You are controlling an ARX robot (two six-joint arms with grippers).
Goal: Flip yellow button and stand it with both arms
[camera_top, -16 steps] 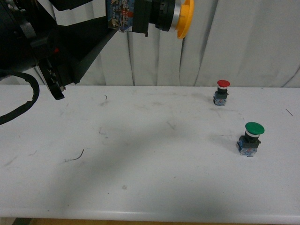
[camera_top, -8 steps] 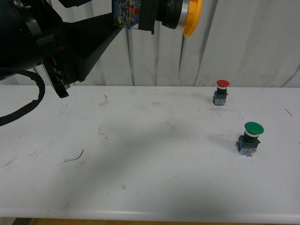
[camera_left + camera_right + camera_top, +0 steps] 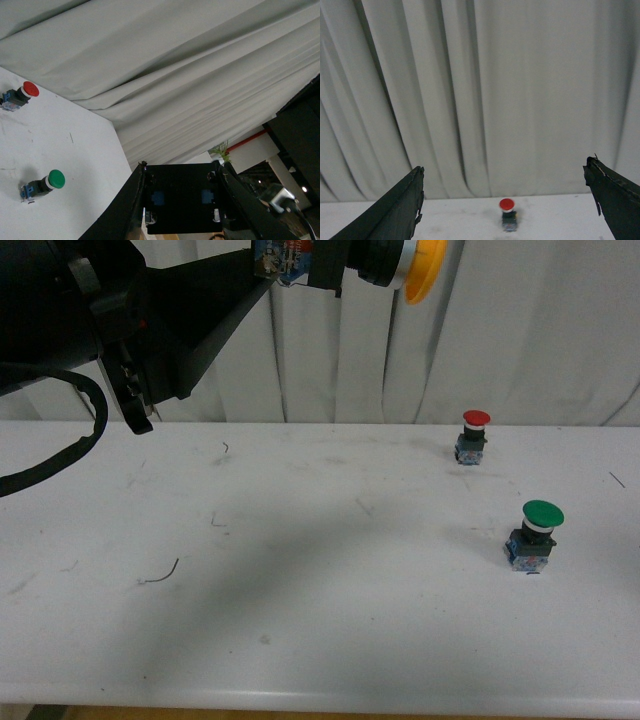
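- Yellow-orange mushroom-capped push button (image 3: 378, 258) with black neck and blue-grey block base held high at 12 o'clock of the front view, well above the white tabletop (image 3: 320, 630). Lying sideways, cap toward 3 o'clock, base toward 9 o'clock.
- Over the last second: carried slightly toward 3 o'clock and slightly upward, so now partly cut off by the upper edge of the view. Bulky black left arm (image 3: 60, 310) edged along with it.
- Left gripper (image 3: 180, 166) clamped on the button's block base, one finger on either side. Seen in the left wrist view as a dark square between them.
- Right gripper (image 3: 505, 166) spread wide, nothing between its fingers. Beyond it only the pale pleated curtain (image 3: 520, 100) and the small red-capped button (image 3: 507, 214). Absent from the front view.
- Judged meaning: lift finished and the button travelling toward the other arm's side, probably for a handover. Flip and standing not yet done. Likely next need: a grip by the free gripper on cap or neck, so that the base can point down.
- Small red-capped button at 2 o'clock on the tabletop and larger green-capped button (image 3: 538, 530) at 4 o'clock, both upright and unmoved.
- Writing: a printed pattern on the side of the blue-grey base, too small to read. No brand or label legible anywhere else.
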